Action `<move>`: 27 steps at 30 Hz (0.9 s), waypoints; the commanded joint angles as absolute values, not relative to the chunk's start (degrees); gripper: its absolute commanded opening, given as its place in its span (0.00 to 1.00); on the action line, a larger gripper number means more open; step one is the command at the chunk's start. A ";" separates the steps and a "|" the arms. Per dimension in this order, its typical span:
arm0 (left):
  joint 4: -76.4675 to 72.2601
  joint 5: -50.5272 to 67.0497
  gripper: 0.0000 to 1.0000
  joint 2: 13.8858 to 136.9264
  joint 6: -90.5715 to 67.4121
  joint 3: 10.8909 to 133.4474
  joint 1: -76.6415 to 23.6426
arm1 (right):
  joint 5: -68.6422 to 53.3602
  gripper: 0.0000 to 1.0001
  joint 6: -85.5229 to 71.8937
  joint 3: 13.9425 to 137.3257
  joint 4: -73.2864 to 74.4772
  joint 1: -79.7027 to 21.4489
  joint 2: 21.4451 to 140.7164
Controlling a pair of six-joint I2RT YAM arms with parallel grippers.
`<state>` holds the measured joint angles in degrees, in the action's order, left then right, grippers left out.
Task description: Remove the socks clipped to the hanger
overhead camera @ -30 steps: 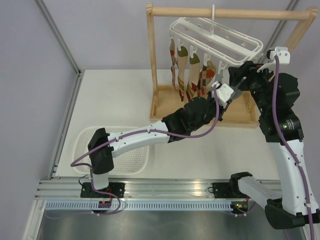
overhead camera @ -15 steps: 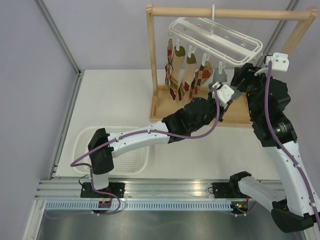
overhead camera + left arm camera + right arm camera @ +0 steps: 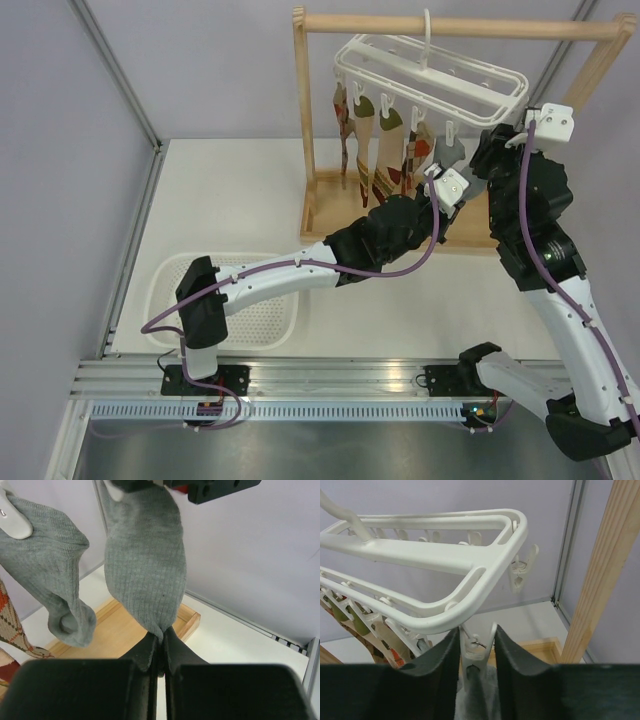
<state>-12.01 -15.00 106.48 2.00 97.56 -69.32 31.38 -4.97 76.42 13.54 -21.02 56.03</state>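
Socks and hanger, as found.

- The grey sock is a plain ribbed knit at the right end of the row. It hangs from the clip. Its lower tip is pinched between the fingers of the left gripper, which is closed on it from below. The fabric runs straight down from clip to gripper.
- The second grey sock is the same knit. It hangs just left of the first, apart from it, on its own white clip, with its lower end loose and curled.
- The patterned socks are red, orange, olive and cream. They hang in a row further left along the same side, toes down over the tray.
- The hanger is a white plastic frame whose hook sits over the rail.
- The clip is white and sits under the frame's rounded corner. The right gripper has one dark finger on each side of it, against its wings, and is closing on it.
- The spare clip dangles from the frame's end, apart from the right gripper.
- The rack is light wood, with the rail on top and the tray as its base. It stands at the back of the worktop.
- The basket is white and perforated. It sits at the near left of the worktop, well apart from the rack and beside the left arm's base.
- The left arm stretches diagonally from its base to the rack. The right arm rises at the right side.
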 commanded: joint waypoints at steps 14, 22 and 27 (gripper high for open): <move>-12.39 -17.49 0.02 107.14 3.25 94.75 -69.87 | 35.94 0.01 -2.29 77.78 10.63 -24.26 57.39; -15.91 -17.22 0.02 102.49 0.09 85.52 -69.96 | 36.39 0.01 -2.02 77.79 10.63 -24.17 57.92; -16.61 -18.63 0.02 96.78 -3.33 78.60 -69.96 | 36.73 0.03 -2.37 76.64 10.63 -24.26 56.69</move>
